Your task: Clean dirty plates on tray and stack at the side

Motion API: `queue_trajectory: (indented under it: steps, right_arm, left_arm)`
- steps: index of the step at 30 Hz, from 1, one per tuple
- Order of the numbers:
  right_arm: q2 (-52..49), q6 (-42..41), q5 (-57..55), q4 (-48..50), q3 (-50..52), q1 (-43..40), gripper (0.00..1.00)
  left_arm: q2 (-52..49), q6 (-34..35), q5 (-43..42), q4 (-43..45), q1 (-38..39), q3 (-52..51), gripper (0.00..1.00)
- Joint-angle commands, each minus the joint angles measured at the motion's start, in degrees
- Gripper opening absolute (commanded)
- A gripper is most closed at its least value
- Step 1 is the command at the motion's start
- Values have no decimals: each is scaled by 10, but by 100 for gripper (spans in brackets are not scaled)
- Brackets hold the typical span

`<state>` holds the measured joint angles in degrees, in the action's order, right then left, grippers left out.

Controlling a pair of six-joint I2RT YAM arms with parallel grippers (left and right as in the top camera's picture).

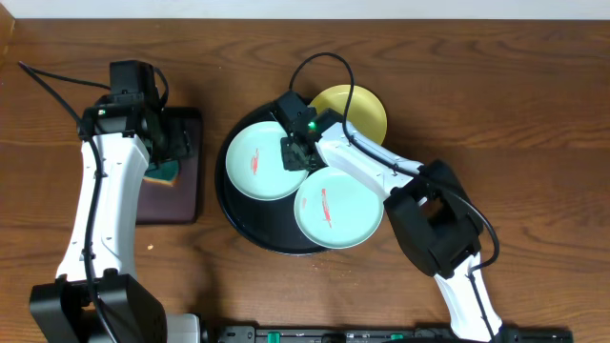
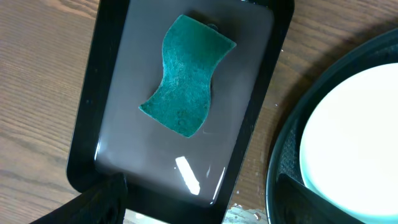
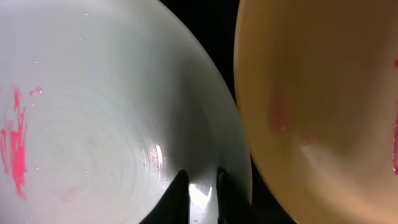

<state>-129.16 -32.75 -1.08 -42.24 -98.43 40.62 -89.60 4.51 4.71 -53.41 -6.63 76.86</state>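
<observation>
While the left gripper [image 2: 200,186] hangs, jaws apart, over a green sponge [image 2: 186,74] by the desk's left edge, the right gripper [image 3: 202,190] is slightly open at a turquoise plate [image 1: 255,164], just inside its rim.

The right arm [image 1: 362,164] hides part of the yellow plate [image 1: 367,110]; the left fingers [image 2: 99,199] are dark blurs cut off at the bottom edge.
</observation>
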Motion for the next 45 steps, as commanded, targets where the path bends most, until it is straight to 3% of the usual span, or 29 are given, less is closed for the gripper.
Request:
queue_trajectory:
  steps: [1, 8, 20, 34, 37, 45]
  right_arm:
    - [3, 13, -8, -17, -7, -5, 22]
    - [67, 9, -44, -54, -11, -5, 27]
    - [48, -14, -73, -62, 17, -5, 26]
    - [1, -13, -42, -36, 17, -9, 16]
    - [-3, -13, -22, -19, 17, -9, 2]
    - [-23, -9, 47, 23, 17, -9, 1]
  left_arm:
    - [-4, 5, 7, 4, -2, 10, 76]
    - [-4, 5, 7, 6, -2, 10, 75]
    - [-4, 5, 7, 3, -2, 9, 76]
    - [-4, 5, 7, 4, -2, 9, 75]
    - [-4, 5, 7, 4, -2, 9, 75]
    - [-4, -7, 7, 4, -2, 3, 75]
